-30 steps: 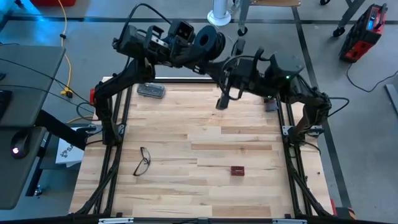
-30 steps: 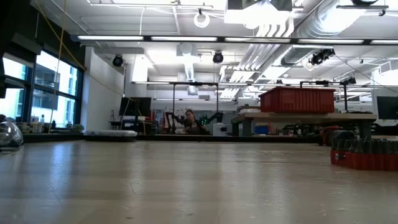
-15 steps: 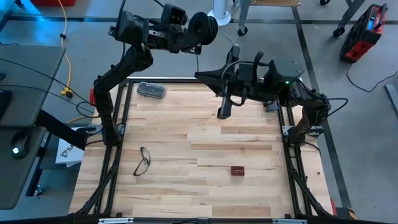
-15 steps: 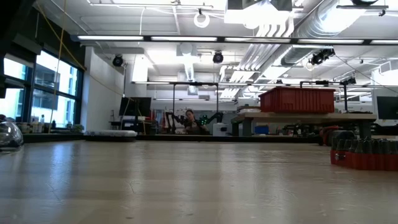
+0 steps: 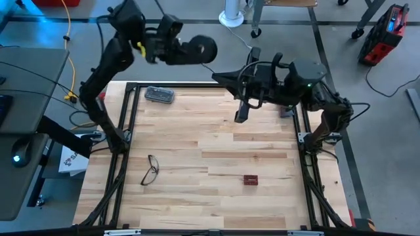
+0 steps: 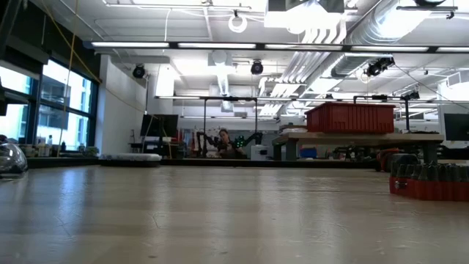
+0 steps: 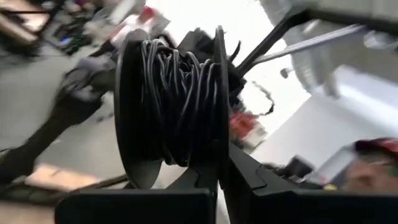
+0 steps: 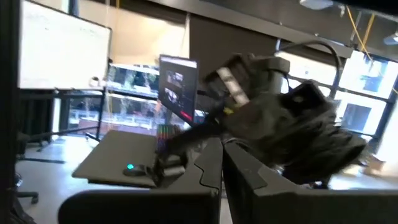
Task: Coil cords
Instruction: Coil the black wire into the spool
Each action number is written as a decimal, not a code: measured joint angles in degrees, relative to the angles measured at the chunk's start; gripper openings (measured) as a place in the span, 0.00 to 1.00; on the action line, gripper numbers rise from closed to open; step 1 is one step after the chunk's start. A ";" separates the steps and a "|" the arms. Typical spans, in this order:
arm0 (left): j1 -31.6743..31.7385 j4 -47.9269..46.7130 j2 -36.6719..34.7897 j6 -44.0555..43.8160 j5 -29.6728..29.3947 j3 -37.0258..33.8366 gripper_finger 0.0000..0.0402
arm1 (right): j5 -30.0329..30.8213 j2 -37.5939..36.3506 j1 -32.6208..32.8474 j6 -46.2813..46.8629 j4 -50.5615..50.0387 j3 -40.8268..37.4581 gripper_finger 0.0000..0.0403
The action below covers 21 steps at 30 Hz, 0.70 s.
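Above table's far edge — left claw (image 7: 214,177) pinching reel (image 7: 171,109); right claw (image 8: 222,163) pressed together, holding the cable's end.

No text, label, brand, number or sign can be read in any view.

Your overhead cam is looking down at a slant, taking in the whole tabletop (image 5: 216,151) and both arms. The low one is sitting right at surface level, staring across the planks into the room. Left wrist cam is hugging the reel (image 7: 171,109) up close; the right one's facing the left arm.
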 joint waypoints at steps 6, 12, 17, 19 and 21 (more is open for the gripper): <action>-0.03 -17.59 -4.03 15.88 -5.37 0.00 0.01 | 3.26 -0.60 -0.17 0.05 -4.02 -0.02 0.00; -0.16 -24.17 -7.49 22.04 -9.65 0.00 0.01 | 3.55 -0.60 -1.02 0.95 -6.75 -0.02 0.00; -1.87 -31.71 -9.11 26.08 -14.23 -0.02 0.01 | 3.66 -0.60 -1.55 1.44 -7.12 -0.02 0.00; -2.38 -34.30 -9.43 27.57 -15.94 -0.02 0.01 | 3.66 -0.60 -1.56 1.44 -8.45 -0.03 0.00; -2.59 -35.85 -9.51 28.61 -16.29 -0.02 0.01 | 3.64 -0.60 -1.95 1.48 -9.82 -0.07 0.00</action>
